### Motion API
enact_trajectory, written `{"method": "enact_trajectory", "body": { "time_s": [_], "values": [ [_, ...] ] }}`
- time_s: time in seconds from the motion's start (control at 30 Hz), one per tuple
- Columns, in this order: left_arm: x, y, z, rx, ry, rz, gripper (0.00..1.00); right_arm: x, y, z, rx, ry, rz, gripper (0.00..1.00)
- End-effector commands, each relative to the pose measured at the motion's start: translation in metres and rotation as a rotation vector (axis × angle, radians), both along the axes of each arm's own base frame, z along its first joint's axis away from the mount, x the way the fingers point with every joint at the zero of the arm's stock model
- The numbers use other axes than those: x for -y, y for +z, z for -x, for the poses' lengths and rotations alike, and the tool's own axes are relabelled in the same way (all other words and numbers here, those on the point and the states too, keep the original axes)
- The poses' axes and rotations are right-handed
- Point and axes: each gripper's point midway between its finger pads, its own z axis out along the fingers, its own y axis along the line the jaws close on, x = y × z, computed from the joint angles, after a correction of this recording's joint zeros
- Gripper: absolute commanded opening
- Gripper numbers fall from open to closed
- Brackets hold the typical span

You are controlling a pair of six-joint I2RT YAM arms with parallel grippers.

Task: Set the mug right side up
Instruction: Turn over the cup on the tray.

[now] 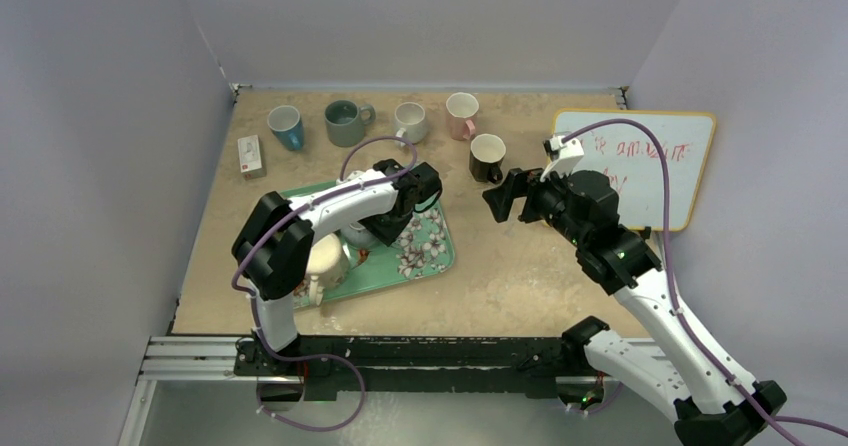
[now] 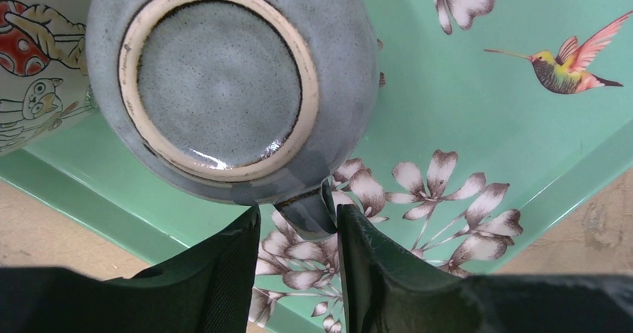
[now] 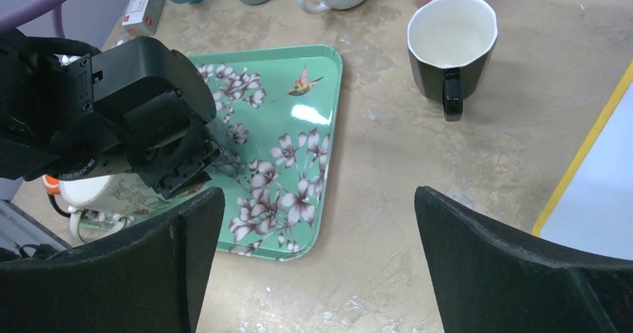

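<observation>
Blue-grey glazed ceramic mug [image 2: 224,79] is sitting upside down on the green floral tray [image 2: 463,124], its unglazed foot ring and base facing straight up at the left wrist camera, so the turning itself is not yet done. It is resting beside a cream mug printed with cartoon animals [image 2: 30,64], which is lying at the tray's near-left corner. The left arm's fingers [image 2: 224,273] are bracketing the mug's curved handle [image 2: 307,212] from either side: one finger is looking as if it is touching the handle, while a sliver of tray is showing between the handle and the other, so they are reading as partly open and not clamped (a firm hold is what the flip seems to be waiting on). The right arm's fingers [image 3: 172,273] are hanging wide open and empty above the beige table [image 3: 388,198], well apart from the tray and nearer an upright black mug with a white inside [image 3: 451,49]. By this judgement the approach is finished, while gripping, lifting, rotating and setting the mug down on its base are all remaining.
</observation>
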Motion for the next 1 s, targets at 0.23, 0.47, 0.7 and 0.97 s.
{"method": "enact_trajectory", "body": {
  "time_s": [0.23, 0.47, 0.7, 0.97],
  "values": [
    [0.002, -0.003, -0.004, 0.0, -0.008, -0.005, 0.33, 0.0, 0.012, 0.009, 0.034, 0.04, 0.009, 0.99],
    [0.01, 0.0, 0.006, -0.029, -0.068, 0.016, 0.05, 0.0, 0.001, 0.006, 0.02, 0.034, 0.023, 0.99],
    [0.03, 0.01, 0.006, 0.01, -0.256, 0.054, 0.0, 0.004, 0.003, 0.007, 0.027, 0.028, 0.046, 0.99],
    [0.039, 0.015, 0.008, 0.046, -0.393, 0.023, 0.0, 0.007, 0.001, 0.008, 0.03, 0.017, 0.049, 0.99]
  ]
}}
